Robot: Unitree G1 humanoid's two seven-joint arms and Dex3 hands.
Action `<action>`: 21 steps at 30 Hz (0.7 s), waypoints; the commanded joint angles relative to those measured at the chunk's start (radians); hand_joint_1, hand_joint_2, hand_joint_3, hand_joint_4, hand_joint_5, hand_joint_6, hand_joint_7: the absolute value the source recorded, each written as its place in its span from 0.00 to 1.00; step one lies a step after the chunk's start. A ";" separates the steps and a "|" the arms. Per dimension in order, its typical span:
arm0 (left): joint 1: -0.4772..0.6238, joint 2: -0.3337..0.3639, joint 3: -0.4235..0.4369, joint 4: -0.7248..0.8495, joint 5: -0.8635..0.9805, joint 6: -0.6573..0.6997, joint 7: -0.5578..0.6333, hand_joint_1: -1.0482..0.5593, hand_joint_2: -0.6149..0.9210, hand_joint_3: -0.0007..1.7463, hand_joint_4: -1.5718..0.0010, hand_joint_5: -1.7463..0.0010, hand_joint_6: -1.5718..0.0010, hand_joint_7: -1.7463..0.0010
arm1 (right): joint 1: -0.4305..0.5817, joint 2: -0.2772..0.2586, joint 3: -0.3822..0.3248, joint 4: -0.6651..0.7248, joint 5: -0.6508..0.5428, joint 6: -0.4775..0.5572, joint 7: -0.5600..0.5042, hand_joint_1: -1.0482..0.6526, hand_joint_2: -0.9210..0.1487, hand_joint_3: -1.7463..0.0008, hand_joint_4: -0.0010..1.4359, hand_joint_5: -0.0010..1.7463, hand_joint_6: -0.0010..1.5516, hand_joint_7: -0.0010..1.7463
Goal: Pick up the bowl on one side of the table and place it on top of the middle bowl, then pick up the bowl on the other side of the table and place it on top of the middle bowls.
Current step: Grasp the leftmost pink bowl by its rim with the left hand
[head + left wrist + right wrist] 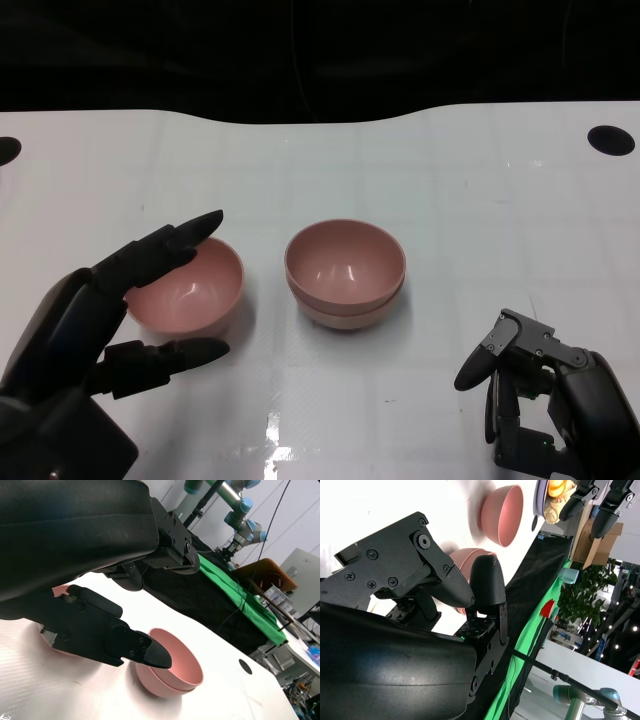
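Observation:
A single pink bowl (pixel 190 288) stands left of centre on the white table (pixel 480 230). In the middle, a pink bowl sits nested in another, making a stack (pixel 345 270) (pixel 175 672). My left hand (pixel 140 300) (pixel 100 630) is spread above the single bowl, upper fingers (pixel 180 240) over its far-left rim and thumb before its near side; it grips nothing. My right hand (pixel 530 400) (pixel 445 580) hovers over the table's near right, fingers loosely bent and holding nothing, well clear of the stack. The right wrist view shows the single bowl (pixel 502 515) beyond the partly hidden stack (pixel 465 560).
Two round black holes (pixel 611 139) (pixel 5 150) mark the table's far corners. The table's far edge meets a dark backdrop. A green cloth (pixel 235 595) and robot arms (pixel 240 510) lie beyond the table.

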 commanded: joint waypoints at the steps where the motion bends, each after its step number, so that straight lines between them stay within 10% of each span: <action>1: -0.004 0.020 -0.006 0.006 0.008 0.010 0.015 0.37 0.99 0.00 0.84 0.67 0.76 1.00 | 0.008 0.002 -0.011 -0.009 0.012 0.003 0.003 0.57 0.58 0.11 0.66 1.00 0.50 0.91; 21: -0.056 0.147 -0.088 -0.015 0.378 0.136 0.048 0.32 1.00 0.02 0.81 0.71 0.77 0.99 | 0.010 0.009 -0.010 -0.014 -0.001 0.003 0.001 0.58 0.59 0.09 0.66 1.00 0.51 0.91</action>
